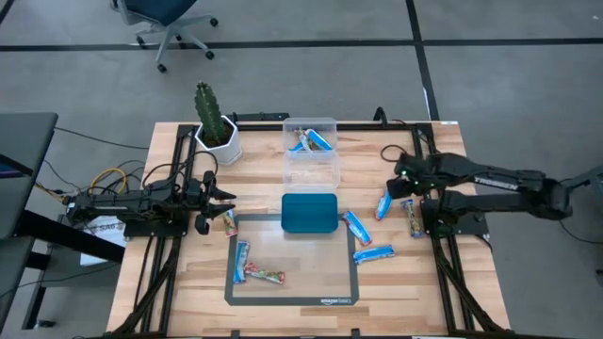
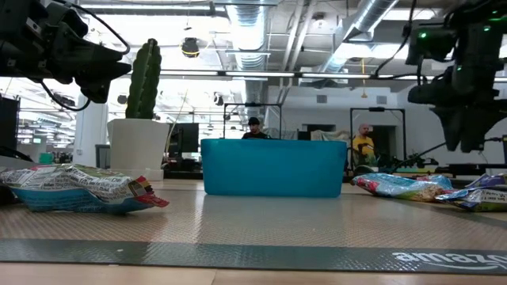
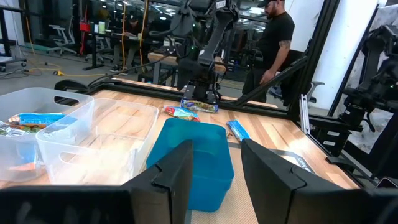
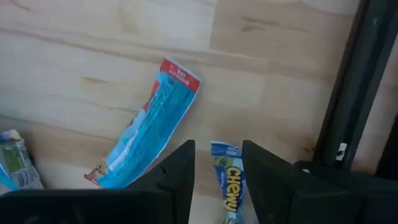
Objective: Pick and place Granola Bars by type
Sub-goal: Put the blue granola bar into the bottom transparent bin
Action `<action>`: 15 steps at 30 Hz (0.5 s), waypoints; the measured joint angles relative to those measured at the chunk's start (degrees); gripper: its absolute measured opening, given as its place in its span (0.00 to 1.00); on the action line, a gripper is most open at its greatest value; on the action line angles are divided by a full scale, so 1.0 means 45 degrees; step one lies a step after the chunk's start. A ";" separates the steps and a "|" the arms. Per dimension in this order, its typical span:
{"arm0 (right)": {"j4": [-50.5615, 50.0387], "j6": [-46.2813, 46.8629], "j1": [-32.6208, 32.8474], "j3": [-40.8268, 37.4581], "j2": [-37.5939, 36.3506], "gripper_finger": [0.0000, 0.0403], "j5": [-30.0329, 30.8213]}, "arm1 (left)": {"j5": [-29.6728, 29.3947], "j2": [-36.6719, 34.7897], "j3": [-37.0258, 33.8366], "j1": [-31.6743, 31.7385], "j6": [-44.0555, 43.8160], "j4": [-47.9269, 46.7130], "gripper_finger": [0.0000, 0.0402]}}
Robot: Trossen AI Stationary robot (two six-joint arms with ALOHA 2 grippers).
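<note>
Granola Bars [image 1: 384, 204] are flat, crinkly foil oblongs, most of them glossy blue, lying loose on the pale wood-plank table [image 1: 471, 292] and on the grey mat [image 1: 292, 273]. Directly below the right gripper [image 4: 217, 163] lies a green-and-blue bar printed "Chewy" [image 4: 227, 186], its end showing in the gap between the two dark fingers, which stand parted above it with no contact visible. Just beside that gripper, toward the table's middle, a blue bar with a red end [image 4: 148, 134] lies slanted on bare wood; on the outer side runs a black frame rail [image 4: 348, 93], close by, so room there is tight. The left gripper [image 3: 214, 165] hangs over the mat's left edge, fingers spread and empty. Ahead of it sits the smooth teal rectangular tray [image 3: 196, 155] with rounded corners, and next to that the clear plastic box [image 3: 74, 134], thin-walled, holding a few bars. A potted cactus [image 1: 215, 122] stands at the table's far-left corner.
</note>
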 joint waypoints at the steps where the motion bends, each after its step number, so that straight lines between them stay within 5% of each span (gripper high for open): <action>1: 0.0025 0.0186 0.0121 0.0113 0.0306 0.31 -0.0005 | 0.0000 -0.0001 0.0000 0.0002 -0.0002 0.0000 0.32; 15: -0.0923 0.1862 0.1471 0.2013 0.3039 0.31 0.0000 | 0.0000 -0.0002 0.0000 0.0002 -0.0002 0.0000 0.32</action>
